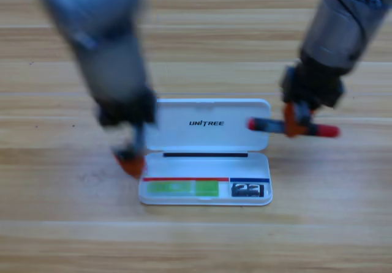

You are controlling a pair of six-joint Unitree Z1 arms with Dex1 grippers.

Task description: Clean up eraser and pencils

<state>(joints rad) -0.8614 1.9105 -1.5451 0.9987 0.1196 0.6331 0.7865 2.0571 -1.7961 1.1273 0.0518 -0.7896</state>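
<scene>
An open white case (205,193) lies on the wooden table, its lid (208,125) folded back. In the tray's left part lies a green rectangular piece. The black eraser (248,190) with white markings sits in the tray's right part. My right gripper (295,123) is shut on the black-and-red pencil (268,125), holding it level just right of the lid, with one red end over the lid's right edge. My left gripper (130,161) hangs beside the case's left edge, blurred, with nothing seen in it.
Bare wooden table (196,242) surrounds the case on all sides. The two grey arms come down from the upper corners.
</scene>
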